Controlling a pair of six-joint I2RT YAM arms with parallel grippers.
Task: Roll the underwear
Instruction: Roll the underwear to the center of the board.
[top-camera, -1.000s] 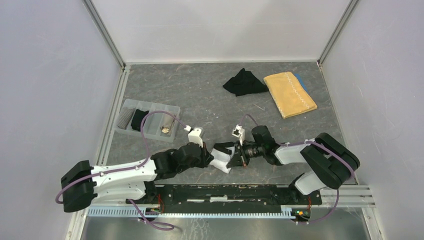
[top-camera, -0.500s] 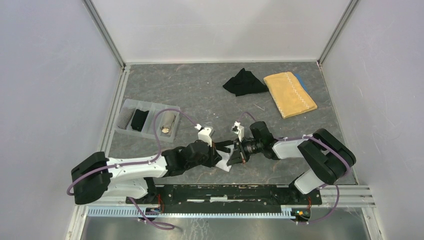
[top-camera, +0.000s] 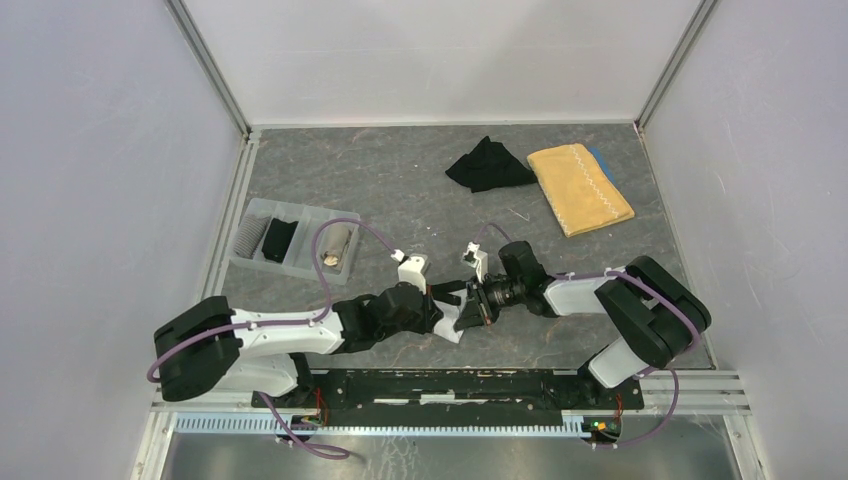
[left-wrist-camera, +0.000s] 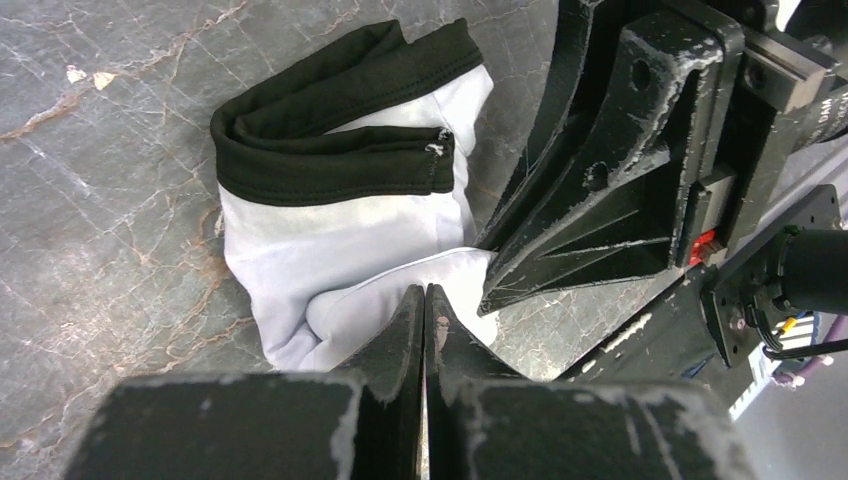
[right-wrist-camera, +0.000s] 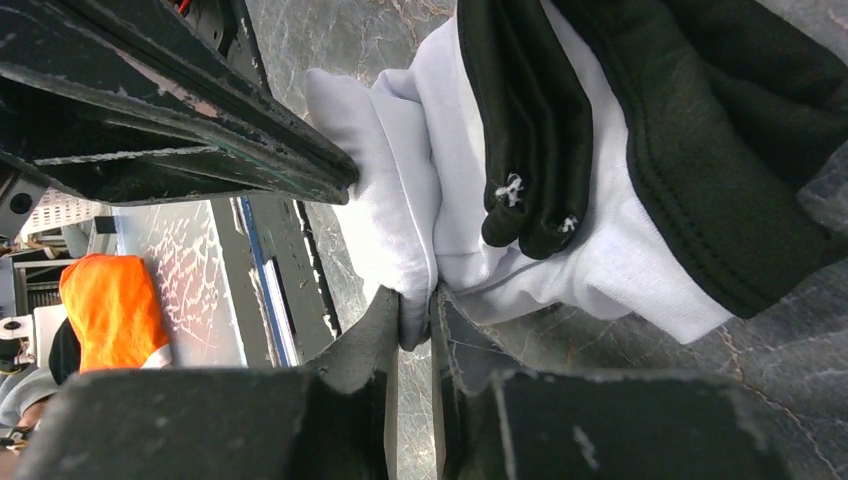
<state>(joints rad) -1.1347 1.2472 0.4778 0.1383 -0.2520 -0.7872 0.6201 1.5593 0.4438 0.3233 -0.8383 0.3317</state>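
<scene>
White underwear with a black waistband (left-wrist-camera: 340, 230) lies bunched on the grey table near the front edge (top-camera: 452, 330). My left gripper (left-wrist-camera: 424, 290) is shut, and its tips rest against the white cloth's near edge with nothing seen between them. My right gripper (right-wrist-camera: 415, 305) faces it from the other side. A fold of the white cloth (right-wrist-camera: 417, 250) sits between its fingers, which stand only slightly apart. In the top view the two grippers (top-camera: 441, 303) (top-camera: 466, 310) meet over the garment. A black underwear piece (top-camera: 488, 165) lies crumpled at the back.
A mustard-yellow towel (top-camera: 580, 188) lies at the back right beside the black piece. A clear divided tray (top-camera: 306, 236) at the left holds rolled grey-striped, black and beige pieces. Metal rails and white walls border the table.
My left arm has reached right and forward, bringing its shut gripper up against the underwear. The right gripper's fingers have parted slightly around the white fold.
</scene>
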